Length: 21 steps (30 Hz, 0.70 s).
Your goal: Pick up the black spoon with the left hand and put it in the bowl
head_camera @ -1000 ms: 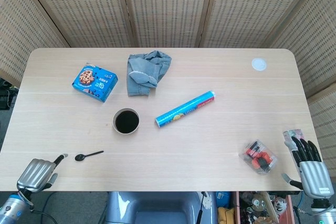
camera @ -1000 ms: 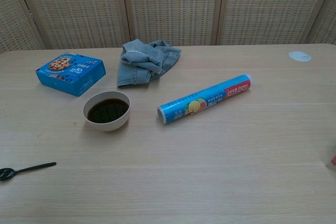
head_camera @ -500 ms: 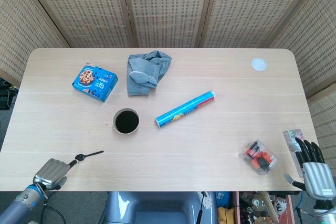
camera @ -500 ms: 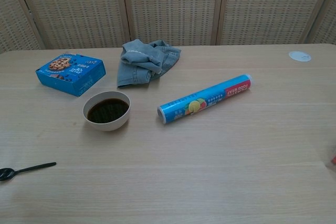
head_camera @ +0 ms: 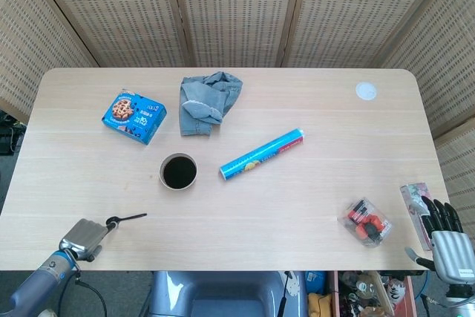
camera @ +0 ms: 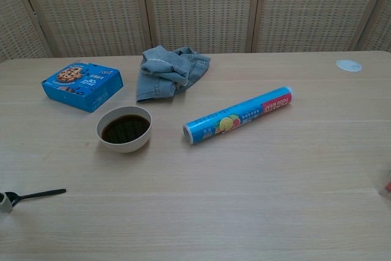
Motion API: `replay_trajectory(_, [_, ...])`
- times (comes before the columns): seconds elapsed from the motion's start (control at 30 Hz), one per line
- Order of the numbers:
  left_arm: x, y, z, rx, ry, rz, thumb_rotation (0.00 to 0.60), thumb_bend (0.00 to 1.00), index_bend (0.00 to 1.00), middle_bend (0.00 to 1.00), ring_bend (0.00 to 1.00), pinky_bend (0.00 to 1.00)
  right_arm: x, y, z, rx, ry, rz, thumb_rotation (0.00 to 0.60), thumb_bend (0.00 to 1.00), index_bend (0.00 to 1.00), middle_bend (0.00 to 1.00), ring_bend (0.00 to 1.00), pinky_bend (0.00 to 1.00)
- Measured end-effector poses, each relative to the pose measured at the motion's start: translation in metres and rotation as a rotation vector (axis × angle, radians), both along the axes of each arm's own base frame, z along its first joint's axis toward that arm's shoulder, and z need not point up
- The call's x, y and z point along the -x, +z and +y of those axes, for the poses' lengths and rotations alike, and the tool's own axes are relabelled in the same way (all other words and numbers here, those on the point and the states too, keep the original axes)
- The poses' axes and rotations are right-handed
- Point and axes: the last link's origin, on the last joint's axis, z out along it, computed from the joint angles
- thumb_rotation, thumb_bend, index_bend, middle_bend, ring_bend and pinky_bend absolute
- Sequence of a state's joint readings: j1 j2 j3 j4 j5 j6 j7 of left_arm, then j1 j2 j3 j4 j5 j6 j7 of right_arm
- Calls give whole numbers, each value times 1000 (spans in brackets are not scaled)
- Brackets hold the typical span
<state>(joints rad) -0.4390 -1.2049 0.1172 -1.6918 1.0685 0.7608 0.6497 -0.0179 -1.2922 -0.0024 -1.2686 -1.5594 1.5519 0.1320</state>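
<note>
The black spoon (head_camera: 128,219) lies flat near the table's front left edge, its handle pointing right; the chest view shows it too (camera: 40,194). My left hand (head_camera: 83,237) sits at the table edge just left of the spoon, one fingertip (camera: 5,202) touching the spoon's bowl end and covering it. Nothing is gripped. The white bowl (head_camera: 179,171) holding dark liquid stands behind and to the right of the spoon, also in the chest view (camera: 124,128). My right hand (head_camera: 447,239) hangs off the front right corner with fingers spread and holds nothing.
A blue cookie box (head_camera: 134,116) and a crumpled denim cloth (head_camera: 207,102) lie behind the bowl. A blue wrap roll (head_camera: 263,154) lies at an angle right of the bowl. A packet of red items (head_camera: 365,222) sits at the front right, and a white disc (head_camera: 366,91) at the far right.
My left hand has slid right along the front edge until its fingertip reached the spoon's bowl end. The right hand has barely moved at the table corner. The spoon has not moved.
</note>
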Motion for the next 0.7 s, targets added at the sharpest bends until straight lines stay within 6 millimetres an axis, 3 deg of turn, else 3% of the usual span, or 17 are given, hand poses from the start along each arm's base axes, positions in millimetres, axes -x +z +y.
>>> replay_trajectory(0.7, [-27,-2,49,-110,-48,-57,600,537,122,809,753,680,4,5,6,14,-31,7,600,213,171,140,0,0])
